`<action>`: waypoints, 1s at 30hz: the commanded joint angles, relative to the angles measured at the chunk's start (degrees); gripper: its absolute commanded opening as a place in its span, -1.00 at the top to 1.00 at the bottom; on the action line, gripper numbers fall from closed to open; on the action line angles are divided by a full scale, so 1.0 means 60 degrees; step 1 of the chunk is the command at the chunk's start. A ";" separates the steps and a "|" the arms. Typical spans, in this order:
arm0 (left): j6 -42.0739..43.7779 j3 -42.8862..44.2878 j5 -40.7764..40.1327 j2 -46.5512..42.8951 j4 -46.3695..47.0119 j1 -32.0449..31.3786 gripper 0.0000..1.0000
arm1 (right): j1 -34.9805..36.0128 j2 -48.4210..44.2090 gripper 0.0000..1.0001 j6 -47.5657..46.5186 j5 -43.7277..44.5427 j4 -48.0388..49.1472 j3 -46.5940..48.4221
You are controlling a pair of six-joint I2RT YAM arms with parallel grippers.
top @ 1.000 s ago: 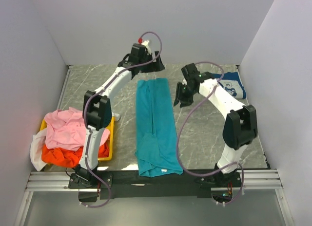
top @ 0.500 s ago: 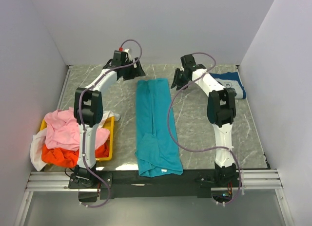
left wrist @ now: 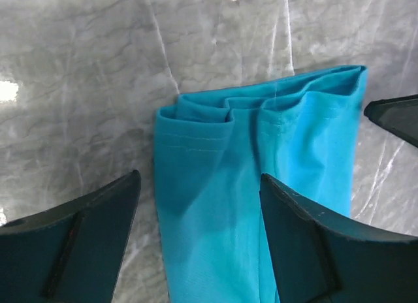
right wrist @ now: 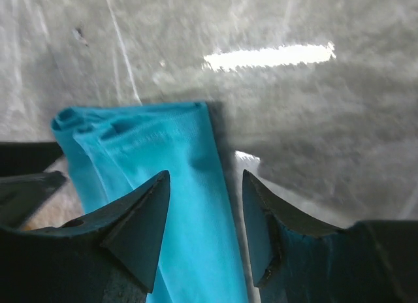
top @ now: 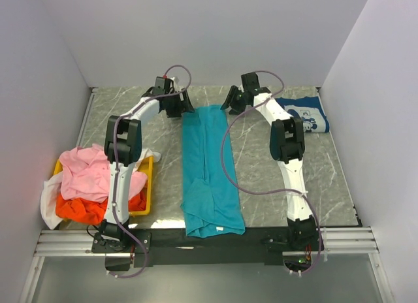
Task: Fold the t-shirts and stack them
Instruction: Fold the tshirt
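The teal t-shirt [top: 209, 172] lies as a long folded strip down the middle of the table. My left gripper [top: 185, 110] is open over its far left corner; in the left wrist view the gripper [left wrist: 199, 179] straddles the shirt's left edge [left wrist: 196, 205]. My right gripper [top: 225, 108] is open over the far right corner; in the right wrist view the gripper [right wrist: 206, 179] straddles the shirt's right edge [right wrist: 189, 198]. A navy t-shirt with white print [top: 307, 115] lies at the far right. Pink [top: 98, 175], orange [top: 81, 210] and white [top: 48, 202] shirts are piled at the left.
A yellow tray [top: 149, 189] holds the shirt pile at the left front. Grey walls close in the marble table [top: 274, 172] on three sides. The teal shirt's near end hangs at the front table edge [top: 215, 230].
Both grippers have come down to the far corners of the teal shirt. The shirt itself has not moved.
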 commanded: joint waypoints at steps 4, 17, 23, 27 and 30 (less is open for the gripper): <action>0.0121 0.0547 -0.0351 0.0243 -0.0104 0.0045 -0.57 | -0.0048 0.0502 -0.21 0.0664 -0.0220 0.0554 0.1083; -0.0348 0.0489 -0.0278 0.0507 0.0203 0.0060 -0.30 | -0.0019 0.0840 -0.22 0.0678 -0.0674 0.0480 0.0850; -0.0451 0.0620 -0.0526 0.0683 0.0262 0.0074 -0.20 | -0.0004 0.1015 -0.03 0.1000 -0.0850 0.0758 0.1010; -0.0583 0.0782 -0.0367 0.0931 0.0379 0.0103 -0.07 | -0.0004 0.1147 0.05 0.1176 -0.0835 0.0861 0.1040; -0.0656 0.0870 -0.0336 0.1093 0.0481 0.0118 0.06 | -0.0004 0.1206 0.17 0.1396 -0.0908 0.1036 0.1040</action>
